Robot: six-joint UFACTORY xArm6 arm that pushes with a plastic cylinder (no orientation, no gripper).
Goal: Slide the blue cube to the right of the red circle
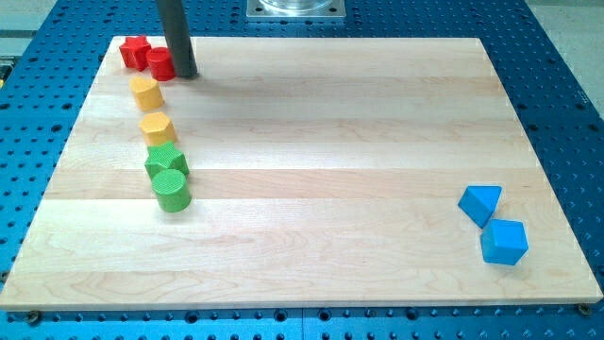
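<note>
On a pale wooden counter (311, 142) set over a blue perforated base (566, 113), a dark straight rod comes down from the view's top, and my tip (185, 75) rests at the counter's upper left, touching or just beside the right side of the red circle (160, 64). The arm carries no fingers at all, only this rod, so nothing is being held. Taking the red circle as the landmark: a red star-shaped block (135, 51) sits just to its left and slightly toward the view's top, touching it or nearly so. Below the red circle, a column of blocks runs toward the view's bottom: first a yellow heart-shaped block (146, 93) with rounded sides, near the circle, then a second yellow block (157, 127) of hexagonal shape a little farther down, then a green block (165, 162), and last a green cylinder (172, 190) touching that green block on its lower side. The blue cube (504, 242) lies well apart from the red circle, far across the counter near the lower right corner. Just beside the cube, toward the view's upper left of it, sits a blue wedge-like block (481, 203), the two close together or touching at a corner. A grey metal plate (296, 8) shows at the view's top edge, above the counter's middle.
</note>
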